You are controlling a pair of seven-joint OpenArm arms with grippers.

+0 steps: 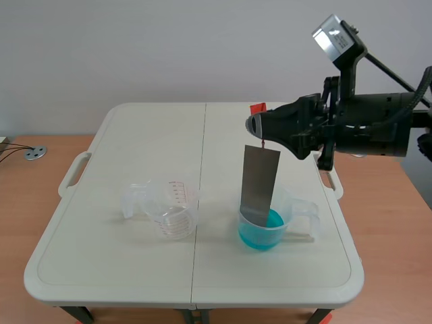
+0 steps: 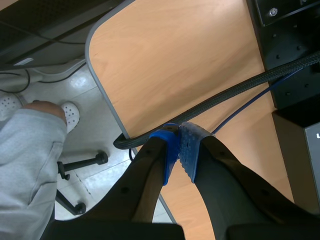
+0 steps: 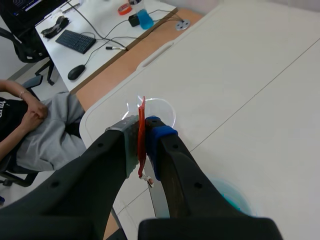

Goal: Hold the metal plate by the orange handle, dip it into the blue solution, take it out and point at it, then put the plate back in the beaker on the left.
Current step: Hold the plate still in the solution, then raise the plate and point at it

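My right gripper [image 1: 259,128] hangs above the right beaker and is shut on the orange handle [image 3: 141,135] of the metal plate [image 1: 260,181]. The grey plate hangs upright, its lower edge inside the beaker of blue solution [image 1: 265,229]. Under the fingers in the right wrist view, the blue solution [image 3: 231,196] shows. The empty clear beaker [image 1: 169,209] stands left of it; in the right wrist view the same beaker [image 3: 156,111] lies ahead of the fingers. My left gripper [image 2: 179,145] is shut on nothing, off the table over a wooden desk [image 2: 190,65].
The table is a white folding table [image 1: 135,135]. A person sits beside a desk with keyboard [image 3: 75,41] and mouse [image 3: 76,72]. A black cable [image 2: 225,97] crosses the wooden desk under my left gripper.
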